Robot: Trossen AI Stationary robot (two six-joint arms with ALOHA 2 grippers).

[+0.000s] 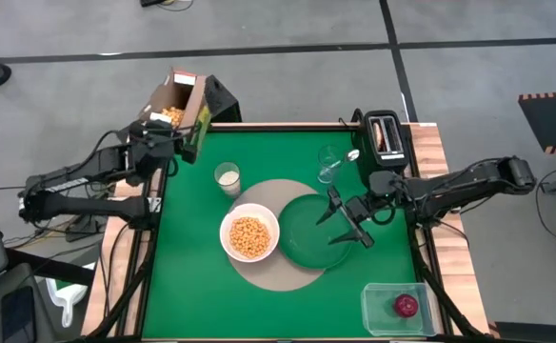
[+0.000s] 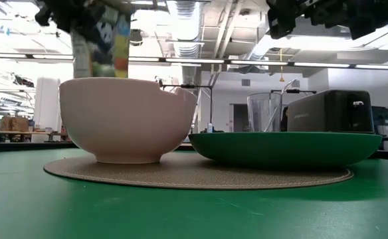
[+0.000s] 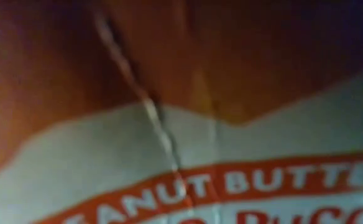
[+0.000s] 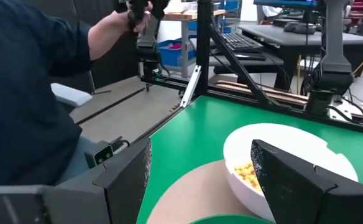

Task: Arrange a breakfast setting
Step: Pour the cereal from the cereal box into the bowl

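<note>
Overhead and side views of a partly laid breakfast setting. The round tan mat [image 1: 276, 269] is lying at the centre of the green tabletop [image 1: 192, 286], carrying the white bowl [image 1: 249, 237], which is already holding golden cereal, and, touching it on the right, the larger dark-green plate [image 1: 302, 238], which is sitting bare. The left pincer [image 1: 168, 143] is holding the open yellow-green cereal box [image 1: 178, 107] clamped and tilted above the far left corner of the tabletop, well apart from the bowl, so pouring appears finished and the box is awaiting a resting place. The right pincer [image 1: 347, 217] is hovering over the plate's right side with its fingers [image 4: 299, 177] standing apart and nothing between them. The small red fruit [image 1: 407, 305] is lying in the clear plastic tub [image 1: 378, 307] at the near right corner, and a bagel-like item seems to be sitting in the slots of the black toaster [image 1: 387, 133] at the far right; both are probably waiting to go onto the plate. A glass of milk [image 1: 228, 176] and a clear glass [image 1: 330, 164] are standing beyond the mat. A spoon is standing in the clear glass, leaning on its rim. The left wrist view is filled by blurred box print, hiding that pincer's fingers. A person in a dark sleeve [image 4: 26, 81] is showing beyond the tabletop.
</note>
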